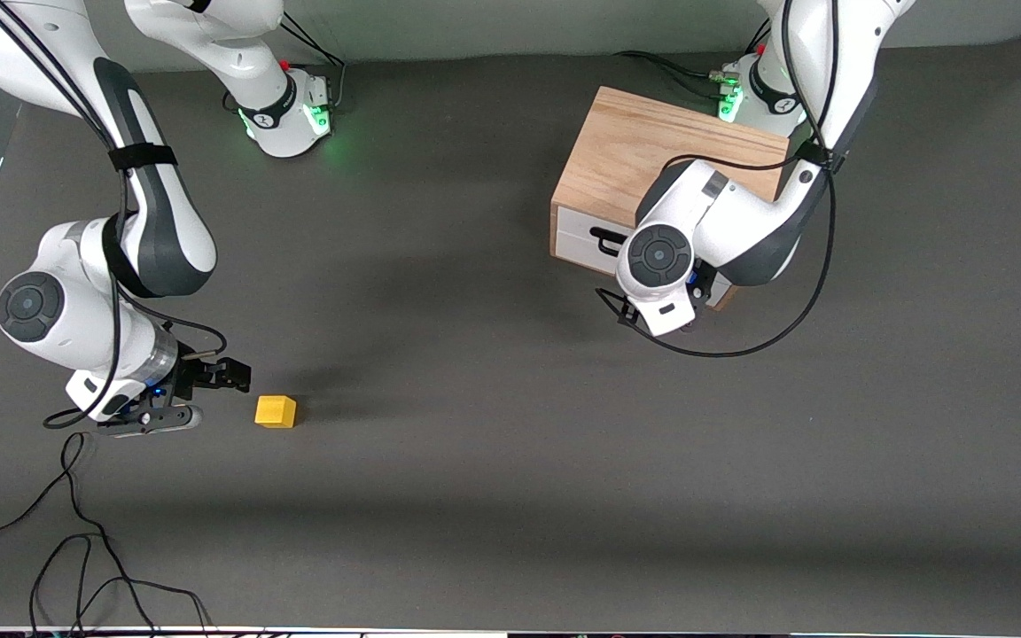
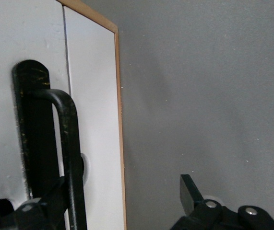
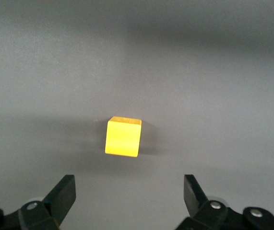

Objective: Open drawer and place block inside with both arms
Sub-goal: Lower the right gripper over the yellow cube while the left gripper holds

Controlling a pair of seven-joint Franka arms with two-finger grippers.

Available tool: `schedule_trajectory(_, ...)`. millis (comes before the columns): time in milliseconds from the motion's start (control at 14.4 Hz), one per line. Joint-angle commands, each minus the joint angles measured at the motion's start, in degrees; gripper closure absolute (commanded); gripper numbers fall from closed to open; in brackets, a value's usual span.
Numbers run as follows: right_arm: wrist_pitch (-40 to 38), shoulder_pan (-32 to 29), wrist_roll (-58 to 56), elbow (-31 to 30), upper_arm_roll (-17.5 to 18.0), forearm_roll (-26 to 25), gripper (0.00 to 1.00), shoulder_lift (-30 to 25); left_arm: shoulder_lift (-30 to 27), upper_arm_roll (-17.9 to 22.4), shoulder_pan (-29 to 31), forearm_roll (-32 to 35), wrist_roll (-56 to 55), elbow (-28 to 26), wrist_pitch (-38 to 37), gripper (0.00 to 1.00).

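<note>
Dark grey matting (image 1: pixel 493 372) is seen covering the whole table, with wide bare stretches left between the two arms; a light oak cabinet (image 1: pixel 643 151) is set toward the left arm's end of the table, close to that arm's base, and its drawer (image 1: pixel 577 232), white-fronted with a black bar handle (image 1: pixel 604 237), is shown shut flush with the cabinet's edge. The left gripper (image 2: pixel 127 201) is held right at the drawer front; in the left wrist view its fingers are seen spread apart, one finger (image 2: pixel 55 203) lying against the handle bar (image 2: pixel 69 158) and the other finger (image 2: pixel 190 191) out past the cabinet's side edge over bare mat, so that nothing is clamped. The block (image 1: pixel 276 411), a small yellow cube, is seen resting on the mat toward the right arm's end of the table, nearer to the front camera than the cabinet and well apart from it, with open mat on every side. The right gripper (image 1: pixel 225 374) is held well above the mat near the block, not touching it; in the right wrist view its two fingers (image 3: pixel 62 194) are shown wide apart with the block (image 3: pixel 123 137) lying ahead of the gap between them. Loose black cables (image 1: pixel 76 540) are trailed across the mat near the table's front edge, below the right arm.
</note>
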Motion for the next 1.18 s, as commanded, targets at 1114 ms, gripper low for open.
schedule_trajectory(1114, 17.4, 0.3, 3.7, -1.7, -0.2, 0.4, 0.00, 11.2, 14.6, 0.0, -1.5, 6.9, -0.8, 20.6, 3.6, 0.00)
